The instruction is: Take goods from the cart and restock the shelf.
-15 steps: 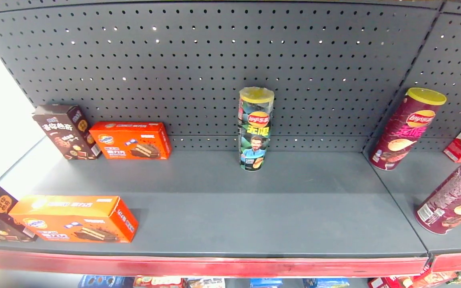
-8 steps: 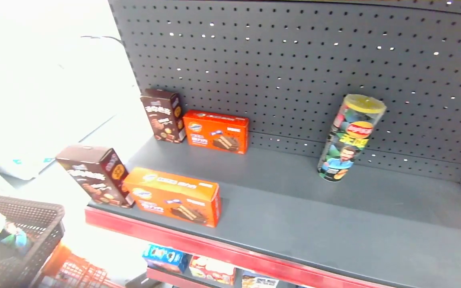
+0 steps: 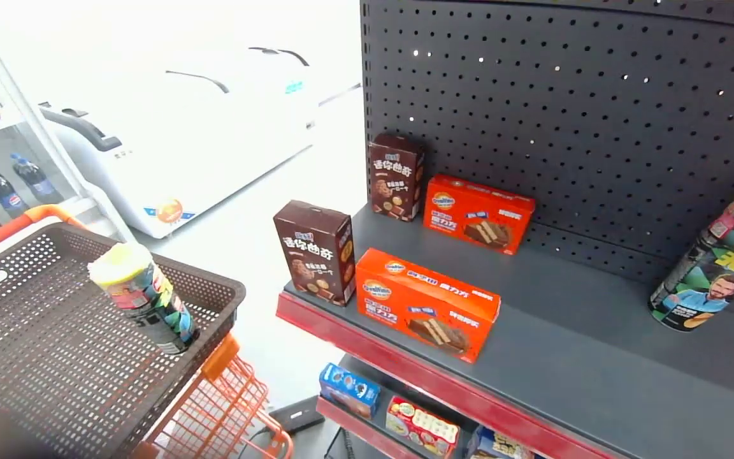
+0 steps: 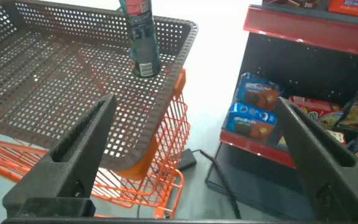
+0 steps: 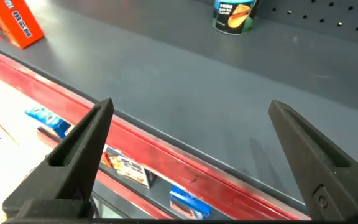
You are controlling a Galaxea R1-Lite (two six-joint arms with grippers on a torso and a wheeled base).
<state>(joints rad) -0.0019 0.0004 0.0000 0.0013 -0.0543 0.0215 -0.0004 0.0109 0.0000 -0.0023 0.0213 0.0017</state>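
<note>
Standing upright by the right rim of the cart's basket (image 3: 42,338), the chip can (image 3: 144,296) is waiting left of the shelf (image 3: 583,357). Both the left gripper (image 4: 194,106) and right gripper (image 5: 189,107) are gaping wide and empty. The left, facing the basket, should be closing squarely around the can's middle, avoiding tipping it.

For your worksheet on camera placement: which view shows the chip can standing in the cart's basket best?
The head view: the chip can stands whole, lid to base, in the brown basket. The left wrist view cuts off its top. The right wrist view faces the shelf instead.
</note>
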